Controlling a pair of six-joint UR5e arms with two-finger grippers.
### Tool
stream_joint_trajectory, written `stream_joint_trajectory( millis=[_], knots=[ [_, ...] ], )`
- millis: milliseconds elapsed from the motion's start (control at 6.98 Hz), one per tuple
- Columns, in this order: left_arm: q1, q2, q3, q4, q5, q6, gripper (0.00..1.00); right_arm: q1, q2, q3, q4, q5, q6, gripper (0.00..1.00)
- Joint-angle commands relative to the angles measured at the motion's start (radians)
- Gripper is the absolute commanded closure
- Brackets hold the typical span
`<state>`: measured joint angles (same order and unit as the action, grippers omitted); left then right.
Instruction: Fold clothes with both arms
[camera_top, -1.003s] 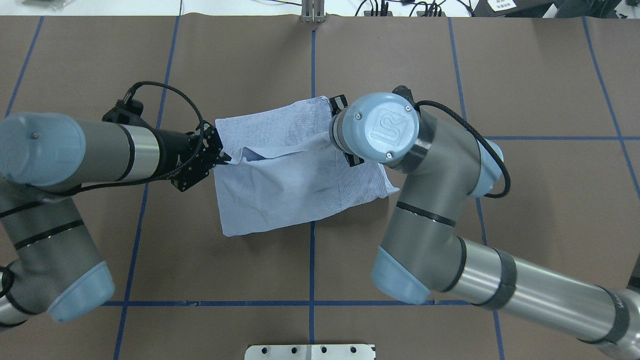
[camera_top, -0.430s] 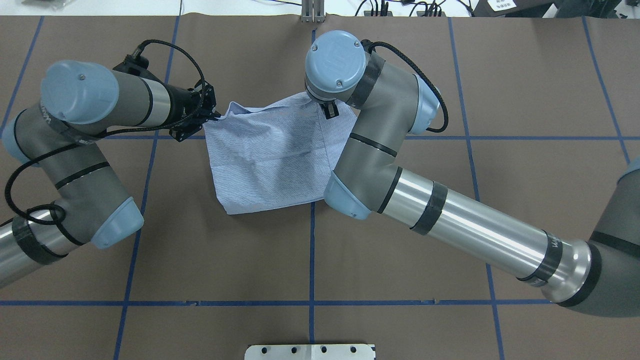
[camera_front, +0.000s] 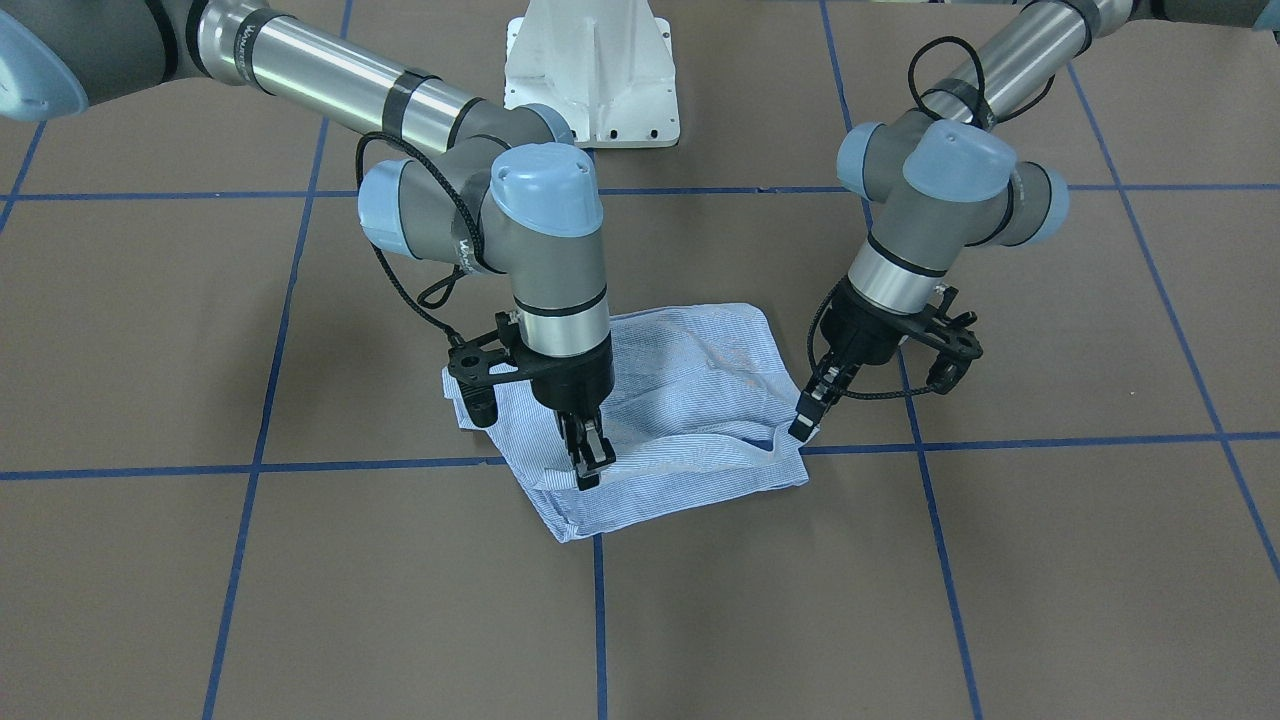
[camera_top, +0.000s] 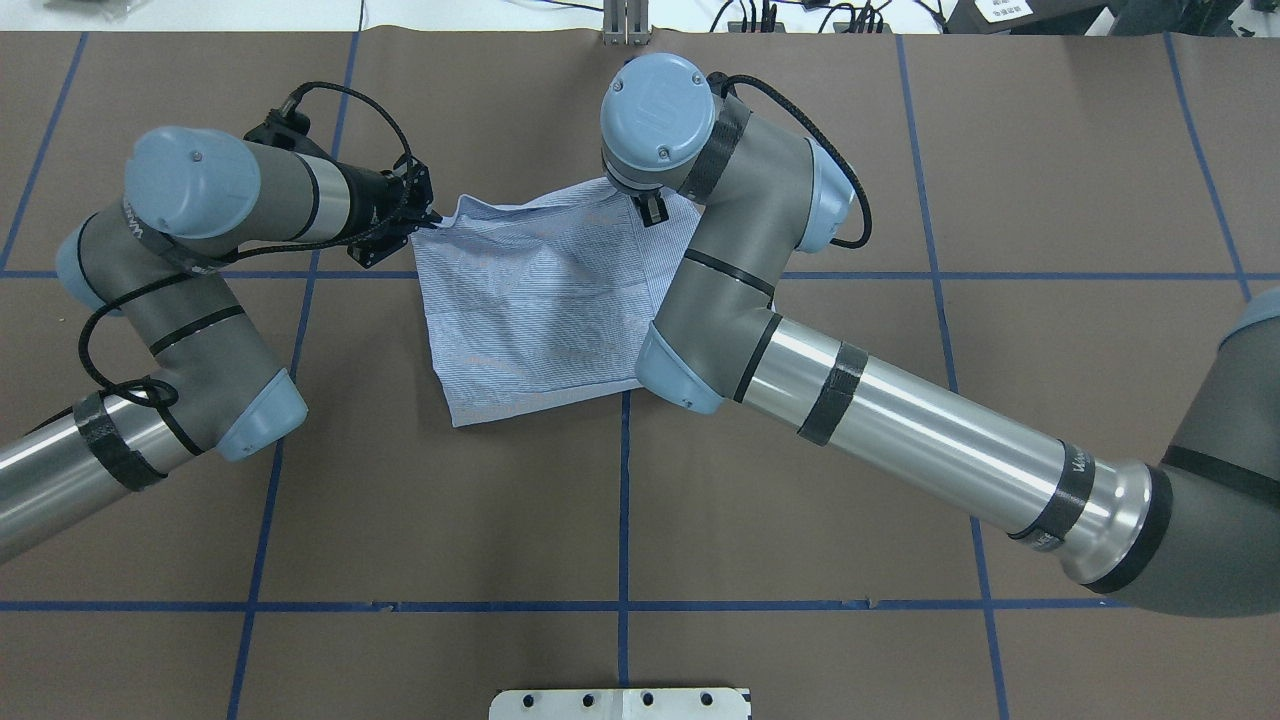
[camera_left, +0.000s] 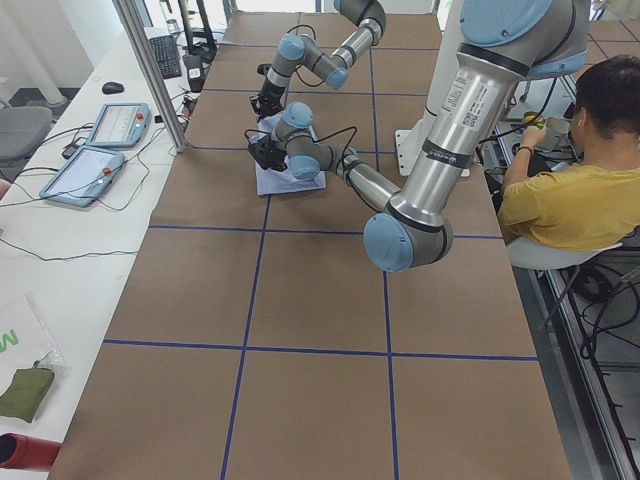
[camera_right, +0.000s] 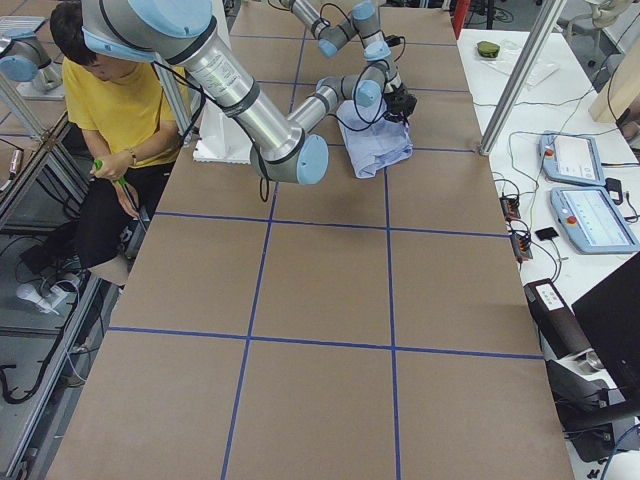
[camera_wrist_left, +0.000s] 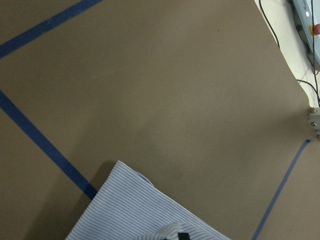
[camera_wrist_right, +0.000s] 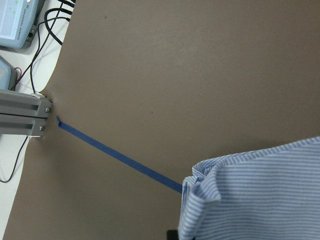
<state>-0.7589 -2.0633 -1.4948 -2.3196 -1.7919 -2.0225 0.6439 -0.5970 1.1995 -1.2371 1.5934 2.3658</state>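
Carried across since a second ago, the lifted edge of the shirt (camera_top: 540, 310) is now being laid along the far side; earlier it was being held sagging over the middle. Its far-left corner is being pinched by the left gripper (camera_front: 805, 422) and its far edge by the right gripper (camera_front: 590, 465), both clamped on cloth. The shirt is being shown as a compact rectangle at the centre of the table (camera_top: 900, 450). This fold is judged nearly done; release and withdrawal are still being awaited.
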Motion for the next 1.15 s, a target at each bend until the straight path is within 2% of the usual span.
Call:
stream_joint_trajectory(
  millis=[0, 143, 287, 430, 573, 716, 860, 1003],
  knots=[
    [-0.002, -0.008, 0.056, -0.047, 0.002, 0.052, 0.82, 0.000, 0.005, -0.108, 0.143, 0.000, -0.002, 0.01],
    [-0.014, -0.011, 0.062, -0.047, 0.002, 0.062, 0.31, 0.005, 0.012, -0.113, 0.143, -0.001, -0.046, 0.00],
    [-0.037, -0.011, 0.068, -0.047, 0.002, 0.126, 0.20, 0.035, 0.025, -0.113, 0.142, 0.017, -0.100, 0.00],
    [-0.055, -0.012, 0.082, -0.047, 0.000, 0.139, 0.20, 0.074, 0.022, -0.113, 0.140, 0.075, -0.132, 0.00],
    [-0.086, -0.012, 0.082, -0.049, -0.013, 0.196, 0.20, 0.101, 0.005, -0.113, 0.140, 0.097, -0.198, 0.00],
    [-0.103, -0.003, 0.076, -0.049, -0.062, 0.326, 0.20, 0.153, -0.044, -0.094, 0.139, 0.164, -0.336, 0.00],
    [-0.141, 0.018, 0.073, -0.049, -0.126, 0.532, 0.20, 0.234, -0.135, -0.042, 0.139, 0.283, -0.465, 0.00],
    [-0.189, 0.094, 0.029, -0.049, -0.215, 0.727, 0.20, 0.312, -0.259, 0.041, 0.137, 0.398, -0.663, 0.00]
  ],
)
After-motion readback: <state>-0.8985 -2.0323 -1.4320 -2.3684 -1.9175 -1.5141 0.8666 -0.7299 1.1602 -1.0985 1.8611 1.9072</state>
